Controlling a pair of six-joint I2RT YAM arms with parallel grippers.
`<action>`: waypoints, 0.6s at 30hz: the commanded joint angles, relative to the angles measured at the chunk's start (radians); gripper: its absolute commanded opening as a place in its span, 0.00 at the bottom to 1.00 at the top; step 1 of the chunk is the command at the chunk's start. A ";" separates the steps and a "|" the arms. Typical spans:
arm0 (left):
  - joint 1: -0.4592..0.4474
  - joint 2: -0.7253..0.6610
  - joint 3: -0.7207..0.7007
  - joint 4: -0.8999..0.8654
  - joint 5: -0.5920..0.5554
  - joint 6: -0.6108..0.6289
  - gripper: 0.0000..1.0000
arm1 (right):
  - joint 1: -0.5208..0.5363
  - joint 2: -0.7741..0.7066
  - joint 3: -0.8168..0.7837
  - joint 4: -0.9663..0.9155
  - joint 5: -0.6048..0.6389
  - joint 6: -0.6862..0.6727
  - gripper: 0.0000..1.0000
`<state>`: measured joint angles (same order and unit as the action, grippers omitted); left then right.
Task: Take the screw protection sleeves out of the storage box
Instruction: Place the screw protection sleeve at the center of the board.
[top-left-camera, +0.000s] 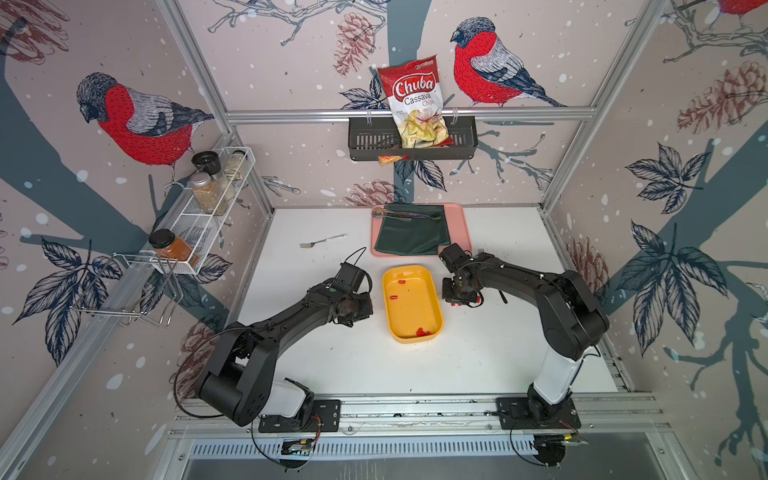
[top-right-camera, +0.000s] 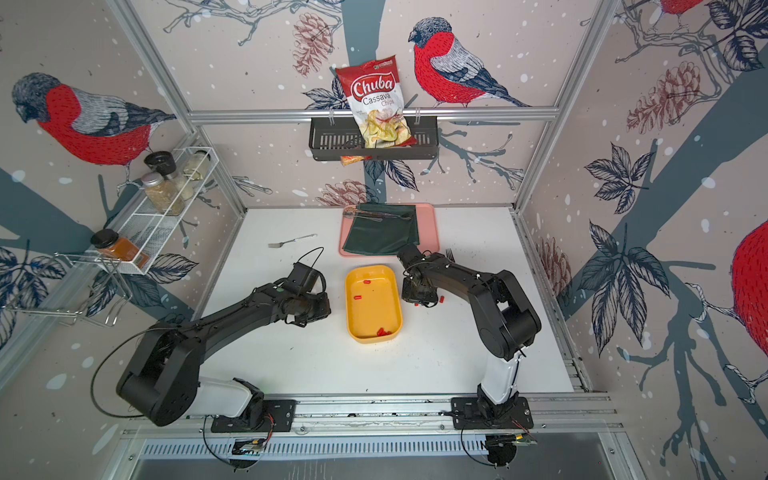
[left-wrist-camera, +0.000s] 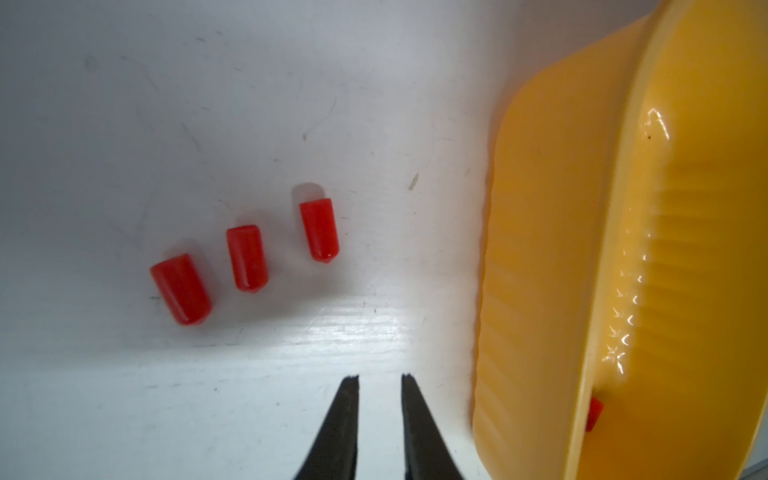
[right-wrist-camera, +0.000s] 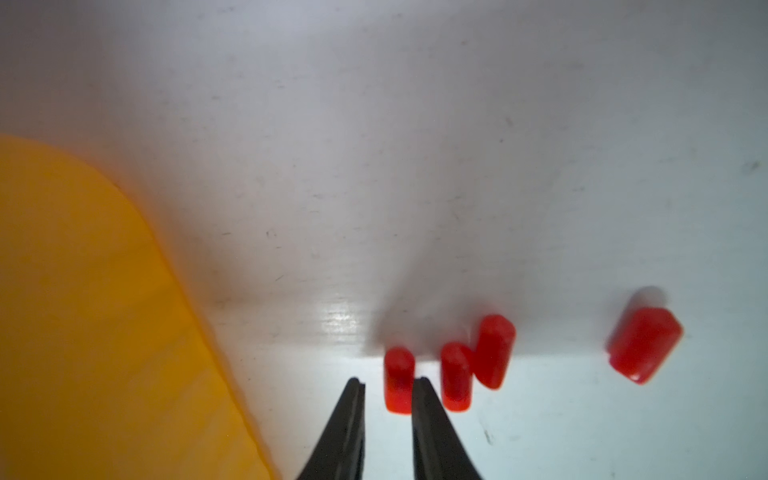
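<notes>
**A:** Where are your red plastic screw protection sleeves (right-wrist-camera: 492, 351)?

**B:** Four lie on the white worktop (right-wrist-camera: 374, 166), right of the yellow plastic storage box (top-left-camera: 413, 309). One is at your right gripper (right-wrist-camera: 386, 380), jaws parted, empty. Your left gripper (left-wrist-camera: 379, 377) is released too.

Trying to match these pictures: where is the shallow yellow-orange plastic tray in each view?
Both top views: the tray sits centrally on the white table.
Left wrist view: its outer wall beside three red plastic caps.
Right wrist view: a blurred corner beside four red caps.
Shared landmark: that white table.
</notes>
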<state>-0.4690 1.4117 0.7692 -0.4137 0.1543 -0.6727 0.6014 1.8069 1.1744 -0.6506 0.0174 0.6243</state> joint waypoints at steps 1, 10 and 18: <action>-0.001 0.003 0.009 0.007 -0.002 0.019 0.22 | 0.003 -0.032 0.022 -0.043 0.025 0.002 0.26; -0.002 -0.029 0.020 0.001 0.007 0.021 0.25 | 0.089 -0.114 0.192 -0.109 -0.019 0.052 0.30; -0.022 -0.110 0.073 0.035 0.042 0.049 0.31 | 0.173 -0.034 0.232 0.024 -0.162 0.214 0.31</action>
<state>-0.4763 1.3285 0.8101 -0.4099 0.1726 -0.6666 0.7696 1.7622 1.4006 -0.6773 -0.1009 0.7639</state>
